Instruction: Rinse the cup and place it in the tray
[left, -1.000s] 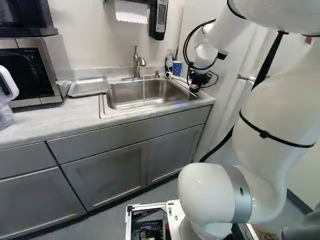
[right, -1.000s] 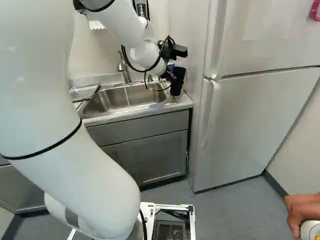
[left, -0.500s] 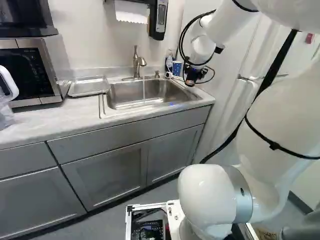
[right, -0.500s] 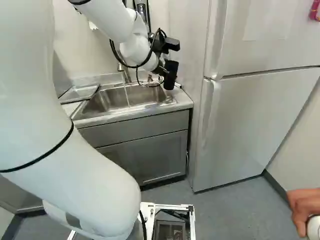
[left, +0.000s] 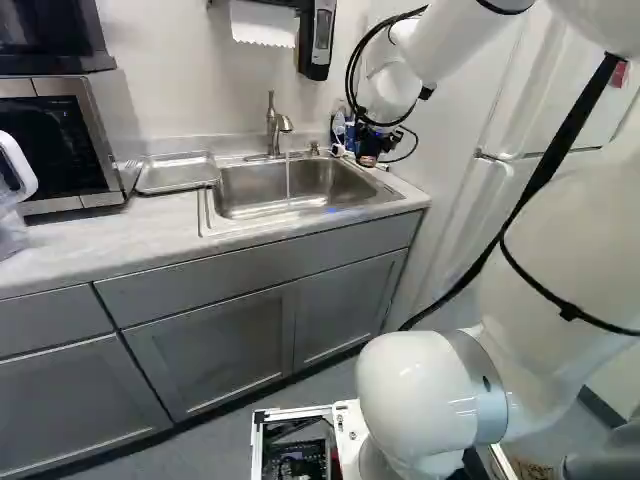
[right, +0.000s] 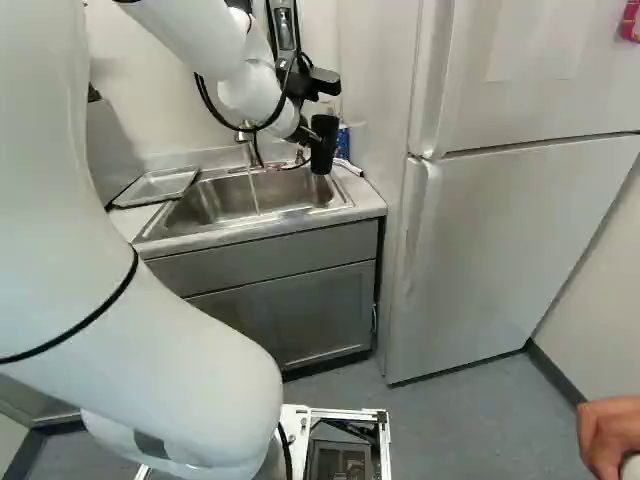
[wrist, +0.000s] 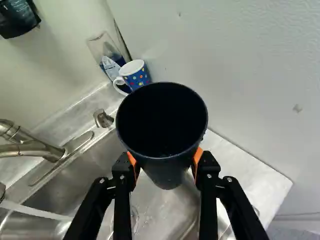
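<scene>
Now the end effector (wrist: 164, 161), closed around the dark cup (wrist: 162, 122), has carried it away from the worktop's (left: 80, 245) right edge, near the sink's (left: 240, 185) back right corner, closer to running water (left: 288, 182), so rinsing probably comes next.

The black cup (wrist: 162, 172) is round, with a wide top and a thinner bottom. Little drops of water sit on it. It is up in the air, almost straight, by the right end of the sink (left: 242, 190). The shiny, low metal tray (left: 176, 176) lies flat, left of the sink.
</scene>
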